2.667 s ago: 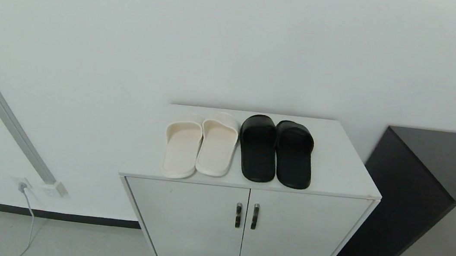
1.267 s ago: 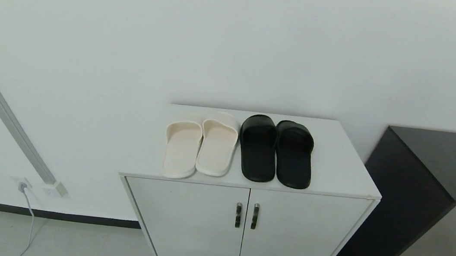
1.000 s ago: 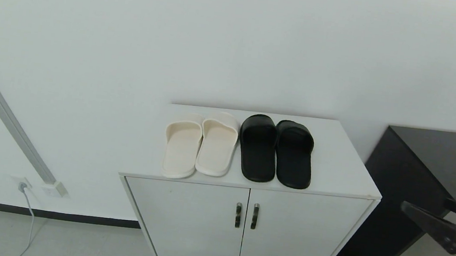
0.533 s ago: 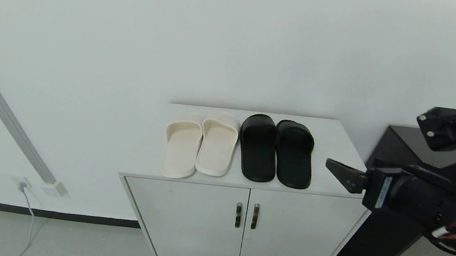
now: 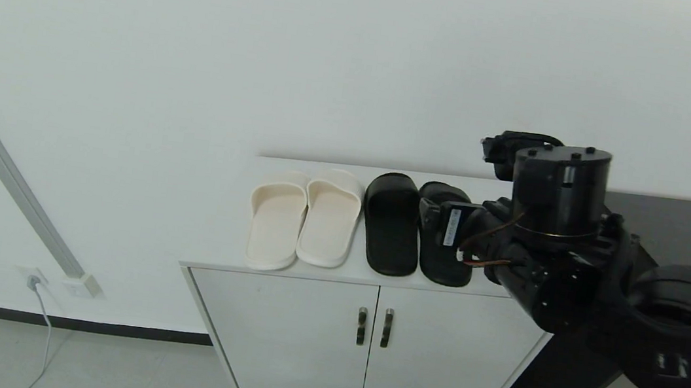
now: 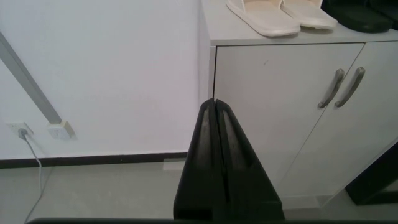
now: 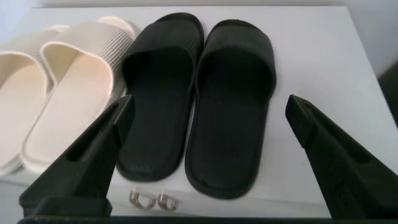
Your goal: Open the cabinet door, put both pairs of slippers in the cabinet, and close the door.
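Nothing is done yet: the cabinet door (image 5: 444, 358) low in mid-frame is shut, cream slippers (image 5: 276, 225) and black slippers (image 5: 390, 232) sit on top of it, the right end effector (image 7: 209, 106) is spread wide above the black pair, and the left end effector (image 6: 214, 102) is clenched.

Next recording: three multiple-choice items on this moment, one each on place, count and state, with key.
1. The pair of black rubber slide slippers lies: A) on top of the white two-door cabinet B) inside it C) on the floor.
2. Slippers in total: A) two B) three C) four.
3. The cabinet's doors are: A) both shut B) one open C) both open.
Key: 1 A, beside the cream slide slippers; 2 C, two cream, two black; 3 A, handles side by side at the seam.
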Available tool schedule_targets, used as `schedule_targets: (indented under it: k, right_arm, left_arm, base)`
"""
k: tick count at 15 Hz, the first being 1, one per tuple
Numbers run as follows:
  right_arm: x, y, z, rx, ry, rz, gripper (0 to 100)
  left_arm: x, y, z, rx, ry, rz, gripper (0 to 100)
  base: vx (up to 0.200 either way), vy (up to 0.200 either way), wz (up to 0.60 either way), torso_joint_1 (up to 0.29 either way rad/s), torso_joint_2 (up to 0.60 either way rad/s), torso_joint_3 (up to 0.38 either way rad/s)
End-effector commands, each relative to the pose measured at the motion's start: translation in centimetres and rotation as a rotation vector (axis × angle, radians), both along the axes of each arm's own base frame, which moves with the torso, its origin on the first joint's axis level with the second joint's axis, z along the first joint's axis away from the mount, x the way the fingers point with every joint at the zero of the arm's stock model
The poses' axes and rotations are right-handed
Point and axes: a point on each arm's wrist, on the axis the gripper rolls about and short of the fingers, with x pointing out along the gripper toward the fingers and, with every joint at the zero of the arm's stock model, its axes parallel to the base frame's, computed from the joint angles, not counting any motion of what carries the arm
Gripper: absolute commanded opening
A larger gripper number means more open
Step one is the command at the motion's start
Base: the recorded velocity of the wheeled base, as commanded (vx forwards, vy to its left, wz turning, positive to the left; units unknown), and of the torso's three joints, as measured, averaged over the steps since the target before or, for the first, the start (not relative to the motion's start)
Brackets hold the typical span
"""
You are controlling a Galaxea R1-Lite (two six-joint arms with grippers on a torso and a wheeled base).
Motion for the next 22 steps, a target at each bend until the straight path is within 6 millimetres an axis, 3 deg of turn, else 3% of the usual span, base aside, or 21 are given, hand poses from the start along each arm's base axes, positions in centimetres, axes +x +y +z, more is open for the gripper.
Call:
schedule_targets:
  k: [1, 4, 5, 13, 21, 22]
  right_arm:
    - [2.1, 2.1, -2.0, -0.03, 0.025, -0.016, 100]
    - [2.9, 2.7, -2.8, -0.033, 0.029, -0.02, 100]
    - [4.8, 3.3, -4.3, -0.039, 0.034, -0.042, 100]
    - [11.3, 4.2, -6.6, -0.048, 0.012, -0.086, 100]
    - [14.0, 4.9, -7.0, -0.041, -0.025, -0.085, 100]
    - [14.1, 4.9, -7.0, -0.039, -0.027, -0.085, 0]
  left_arm:
    - [0.0, 0.0, 0.0, -0.001, 0.001, 0.0, 0]
    - [0.0, 0.0, 0.0, -0.001, 0.001, 0.0, 0]
    - [0.0, 0.0, 0.0, -0.002, 0.001, 0.0, 0]
    - [0.0, 0.0, 0.0, -0.002, 0.001, 0.0, 0]
    - [0.0, 0.0, 0.0, -0.002, -0.001, 0.0, 0]
    - [0.0, 0.0, 0.0, -0.002, -0.001, 0.0, 0]
  base:
    - [0.0, 0.0, 0.0, 0.0, 0.0, 0.0]
    - [0.0, 0.0, 0.0, 0.0, 0.0, 0.0]
    - [0.0, 0.0, 0.0, 0.0, 0.0, 0.0]
    - [0.0, 0.0, 0.0, 0.0, 0.0, 0.0]
    - [0.0, 0.0, 0.0, 0.0, 0.0, 0.0]
    - [0.0, 0.0, 0.0, 0.0, 0.0, 0.0]
